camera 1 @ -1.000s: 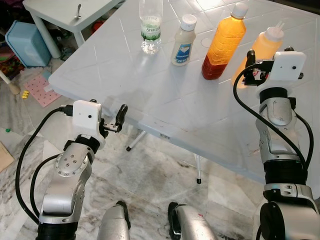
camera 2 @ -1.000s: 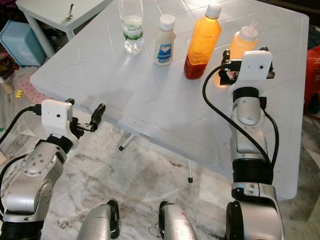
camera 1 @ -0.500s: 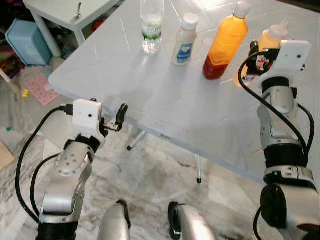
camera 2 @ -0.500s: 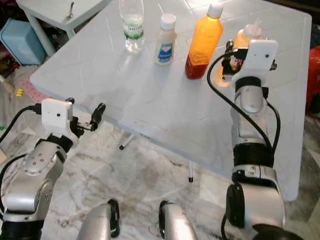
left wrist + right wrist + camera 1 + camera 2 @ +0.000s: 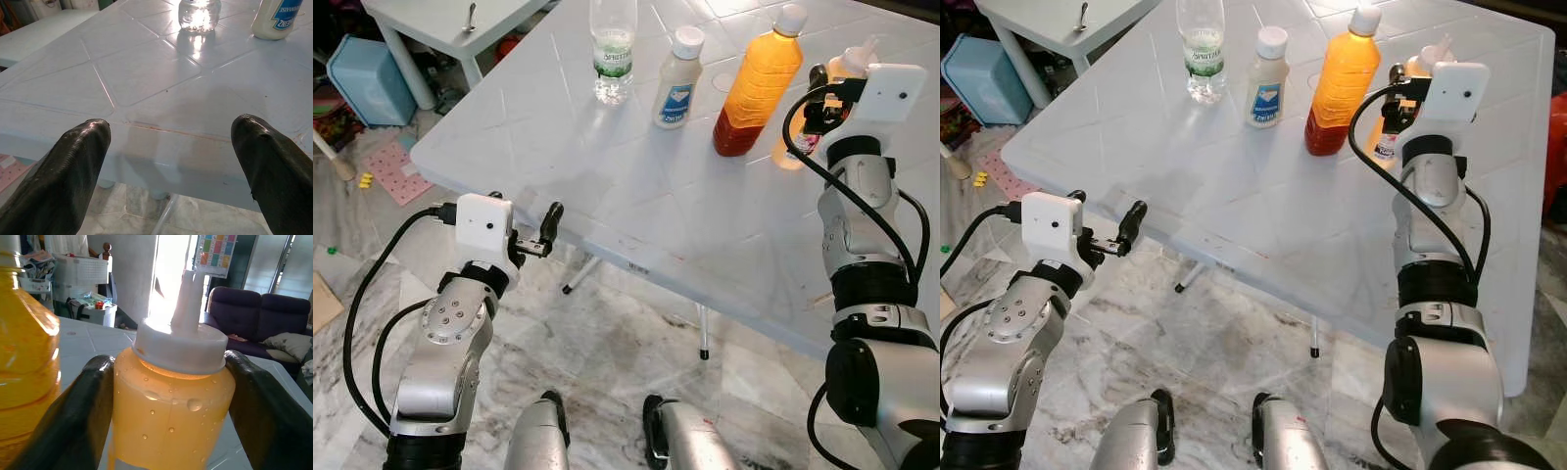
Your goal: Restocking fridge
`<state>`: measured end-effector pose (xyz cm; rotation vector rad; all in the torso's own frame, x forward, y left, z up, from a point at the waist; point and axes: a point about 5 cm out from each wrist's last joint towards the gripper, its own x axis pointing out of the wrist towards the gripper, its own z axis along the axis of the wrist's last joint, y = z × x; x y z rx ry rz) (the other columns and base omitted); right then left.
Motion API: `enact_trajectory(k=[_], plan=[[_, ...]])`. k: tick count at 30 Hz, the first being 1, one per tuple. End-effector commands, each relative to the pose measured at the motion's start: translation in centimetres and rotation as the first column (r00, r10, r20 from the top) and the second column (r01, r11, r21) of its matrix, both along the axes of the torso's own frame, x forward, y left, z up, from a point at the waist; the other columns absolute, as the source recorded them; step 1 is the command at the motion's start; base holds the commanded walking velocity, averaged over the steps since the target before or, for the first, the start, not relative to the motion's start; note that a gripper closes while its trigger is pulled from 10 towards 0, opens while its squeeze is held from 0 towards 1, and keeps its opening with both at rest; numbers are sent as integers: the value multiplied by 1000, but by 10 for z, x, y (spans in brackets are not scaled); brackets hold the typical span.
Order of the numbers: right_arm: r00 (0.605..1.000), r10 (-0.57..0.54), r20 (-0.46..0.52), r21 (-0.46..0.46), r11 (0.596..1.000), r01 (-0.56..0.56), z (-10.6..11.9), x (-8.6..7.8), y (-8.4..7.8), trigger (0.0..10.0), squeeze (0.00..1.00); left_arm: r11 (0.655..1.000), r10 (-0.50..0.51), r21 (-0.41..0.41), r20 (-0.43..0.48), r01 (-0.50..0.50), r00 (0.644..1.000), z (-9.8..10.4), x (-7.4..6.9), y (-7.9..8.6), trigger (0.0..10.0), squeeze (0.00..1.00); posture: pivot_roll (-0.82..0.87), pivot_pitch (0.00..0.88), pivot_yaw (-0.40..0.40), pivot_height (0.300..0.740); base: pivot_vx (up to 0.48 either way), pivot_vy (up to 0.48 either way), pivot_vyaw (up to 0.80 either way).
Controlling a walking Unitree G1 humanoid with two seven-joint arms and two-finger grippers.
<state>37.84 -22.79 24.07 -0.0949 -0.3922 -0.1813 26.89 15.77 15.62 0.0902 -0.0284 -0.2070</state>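
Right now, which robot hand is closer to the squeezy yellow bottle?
The right one. The right gripper has a finger on each side of the squeeze bottle. The left gripper hangs off the table's near edge, far away.

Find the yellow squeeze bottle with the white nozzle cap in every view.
Left eye: yellow squeeze bottle, far right on the table, behind the right gripper.
Right eye, same spot.
Left wrist: not in it.
Right wrist, centre, between the fingers.
Shared landmark: tall orange bottle beside it.
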Motion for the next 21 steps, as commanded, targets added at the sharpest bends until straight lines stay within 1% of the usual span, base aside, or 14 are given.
enact_trajectory(k=[1,8,9,10,11,12,14,15,17,18,19,20,21], plan=[[1000,0,30,6,1000,-1,5,-3,2,0,0,1000,4,15,3,-4,1000,1,-1,1,10000,0,82,247,17,740,0,0,0],[1000,3,24,20,1000,-3,-5,-14,8,0,0,1000,9,17,19,-9,1000,3,3,0,10000,0,79,227,6,740,0,0,0],[1000,6,26,16,1000,-6,-4,-15,9,667,0,1000,13,19,24,-14,1000,4,4,1,10000,0,82,224,5,740,0,0,0],[1000,13,25,18,1000,-13,-4,-17,10,902,0,1000,17,20,27,-18,999,5,5,2,10000,0,85,221,4,740,0,0,0],[1000,21,21,23,1000,-21,-4,-18,11,1451,0,1000,21,23,31,-21,999,6,6,3,10000,0,86,219,4,740,0,0,0],[999,31,17,33,999,-31,-4,-20,14,2275,0,999,23,27,37,-24,999,7,7,4,10000,0,86,219,4,740,0,0,0],[998,62,14,35,997,-63,-2,-28,22,5686,0,999,24,47,62,-27,998,15,10,6,10000,0,84,223,-1,740,0,0,0],[997,78,14,32,996,-78,-3,-33,27,8039,0,998,22,61,80,-27,997,20,10,7,10000,0,92,224,5,740,0,0,0],[995,99,11,32,995,-100,-3,-40,34,8000,0,996,25,78,104,-33,994,27,11,10,10000,0,83,227,-4,740,0,0,0],[993,114,4,40,993,-114,-3,-47,41,7373,0,996,46,71,108,-53,993,29,11,15,10000,0,79,234,-4,740,0,0,0],[992,124,-1,52,991,-123,-5,-52,45,8196,0,996,59,63,102,-65,993,28,11,18,10000,0,77,231,-7,740,0,0,0],[992,129,-4,61,990,-129,-7,-55,48,9255,0,996,67,59,97,-73,993,26,10,20,10000,0,77,231,-7,740,0,0,0],[990,142,-20,75,987,-140,-10,-58,53,9255,0,995,82,57,90,-87,993,22,10,21,10000,0,67,228,-13,740,0,0,0]])
